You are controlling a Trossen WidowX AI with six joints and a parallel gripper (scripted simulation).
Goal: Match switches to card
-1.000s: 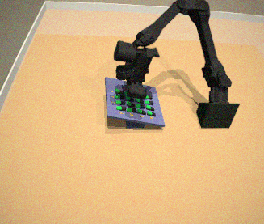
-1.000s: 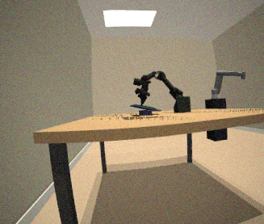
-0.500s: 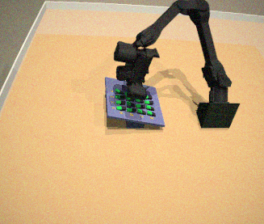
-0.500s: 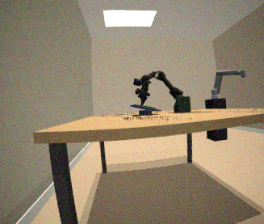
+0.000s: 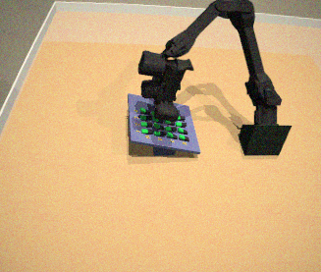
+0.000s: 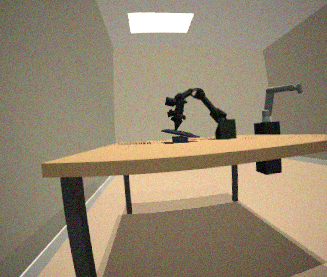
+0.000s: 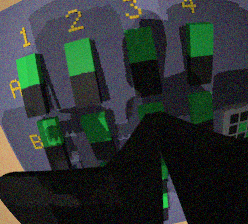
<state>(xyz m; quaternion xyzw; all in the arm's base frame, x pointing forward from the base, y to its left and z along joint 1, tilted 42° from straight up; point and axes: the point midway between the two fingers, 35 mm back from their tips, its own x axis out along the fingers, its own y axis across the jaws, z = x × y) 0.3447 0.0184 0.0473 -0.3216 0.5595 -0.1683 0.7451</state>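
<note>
Item: switch panel [image 5: 192,145], blue, tilted, lying on the wooden table [image 5: 77,202] near its middle, my arm's base [image 5: 265,139] well apart beside it. My gripper [image 5: 167,112], fingers pressed together and holding nothing, hangs low over the panel's rocker switches [image 7: 80,72]. I judge them stiff, sprung, best pressed on the raised end, not grasped. Card [image 7: 243,121] beside the grid. Grey walls around.

Wooden table top [image 5: 77,202], pale orange, borne on dark legs [image 6: 78,221] in the exterior view. A blue switch panel [image 5: 134,143] lies on it near the middle, tilted up on a small block, with rows of green-and-grey switches [image 5: 145,131] on its face. The arm's dark base [image 5: 278,145] stands on the top toward the right edge, well apart from the panel.
</note>
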